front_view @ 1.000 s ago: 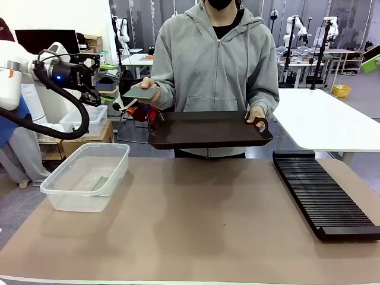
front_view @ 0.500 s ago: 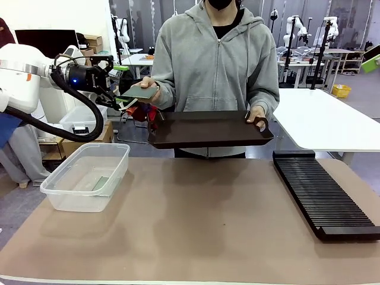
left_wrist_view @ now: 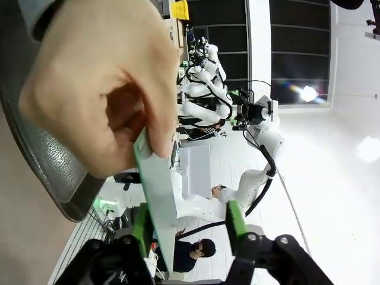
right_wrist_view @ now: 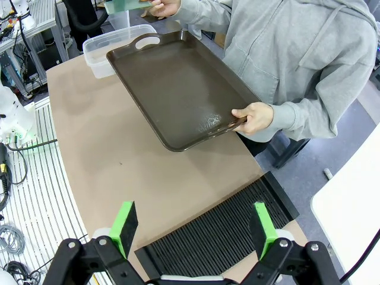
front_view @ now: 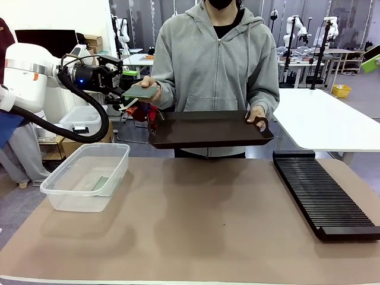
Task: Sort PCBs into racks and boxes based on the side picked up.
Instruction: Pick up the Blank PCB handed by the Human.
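pcb (left_wrist_view: 157, 196) in person's hand (left_wrist_view: 101, 83), left gripper (left_wrist_view: 189, 225) astride it

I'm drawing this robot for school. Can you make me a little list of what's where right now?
Board offered: thin square green board, held flat in the person's hand
Left gripper: open, its green pads on either side of that board's edge
Right gripper: open, above the long black slotted rack
Tray: wide dark brown plastic tray, held up by the person's other hand
Tub: clear lidless plastic tub on the table, a second green board lying inside
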`<act>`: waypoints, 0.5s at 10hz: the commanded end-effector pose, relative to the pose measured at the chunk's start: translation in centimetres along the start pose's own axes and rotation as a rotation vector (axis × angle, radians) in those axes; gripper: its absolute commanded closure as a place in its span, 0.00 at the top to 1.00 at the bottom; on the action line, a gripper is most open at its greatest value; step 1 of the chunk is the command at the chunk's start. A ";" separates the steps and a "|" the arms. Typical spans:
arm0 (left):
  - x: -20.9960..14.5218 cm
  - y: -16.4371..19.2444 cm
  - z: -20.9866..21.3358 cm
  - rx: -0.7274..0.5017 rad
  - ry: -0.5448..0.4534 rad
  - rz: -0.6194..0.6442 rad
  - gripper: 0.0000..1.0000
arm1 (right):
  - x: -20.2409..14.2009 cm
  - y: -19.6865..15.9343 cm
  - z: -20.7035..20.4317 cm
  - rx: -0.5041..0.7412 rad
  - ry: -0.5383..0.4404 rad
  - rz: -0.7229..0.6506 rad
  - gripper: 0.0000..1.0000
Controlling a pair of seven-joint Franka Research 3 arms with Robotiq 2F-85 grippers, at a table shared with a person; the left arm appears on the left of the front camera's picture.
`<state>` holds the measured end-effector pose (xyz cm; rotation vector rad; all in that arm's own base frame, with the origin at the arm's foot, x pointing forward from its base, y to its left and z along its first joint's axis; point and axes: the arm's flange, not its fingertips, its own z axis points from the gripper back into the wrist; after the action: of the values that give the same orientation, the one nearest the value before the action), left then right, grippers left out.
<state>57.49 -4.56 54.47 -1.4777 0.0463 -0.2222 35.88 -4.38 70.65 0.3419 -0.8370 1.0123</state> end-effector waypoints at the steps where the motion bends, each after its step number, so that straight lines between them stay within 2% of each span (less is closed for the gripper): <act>1: -0.3 0.0 -0.1 -0.004 0.009 -0.035 0.00 | 0.0 0.1 -0.2 0.017 -0.011 0.007 1.00; 2: -0.5 0.1 -0.1 -0.003 0.014 -0.034 0.13 | 0.0 0.1 -0.2 0.017 -0.011 0.007 1.00; 3: -0.5 0.1 0.0 -0.005 0.018 -0.031 0.03 | 0.0 0.1 -0.2 0.017 -0.011 0.007 1.00; 5: -0.9 0.3 0.2 0.009 0.023 -0.031 0.00 | 0.0 0.1 -0.2 0.017 -0.011 0.007 1.00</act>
<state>57.38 -4.57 54.47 -1.4778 0.0486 -0.2337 35.88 -4.38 70.65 0.3419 -0.8370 1.0123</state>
